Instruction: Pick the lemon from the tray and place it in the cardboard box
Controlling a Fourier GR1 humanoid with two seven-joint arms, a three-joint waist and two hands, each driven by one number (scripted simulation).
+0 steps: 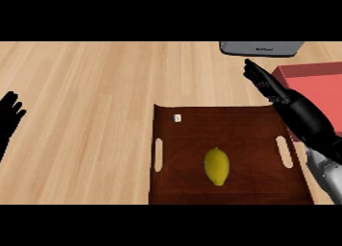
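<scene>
The lemon [216, 166] lies in the dark brown tray [202, 120] (near edge cut off), untouched — right hand [273, 91] open, fingers straight, partly masking the red box [323, 81]; left hand [4, 127] rests open at the left edge, and a grey object [262, 48] is cut off above.

Single head view, steeply downward over the wooden counter [96, 86], fairly close.

Black left hand [5, 126], black right hand [296, 109], glossy grey forearm [333, 178]
</scene>
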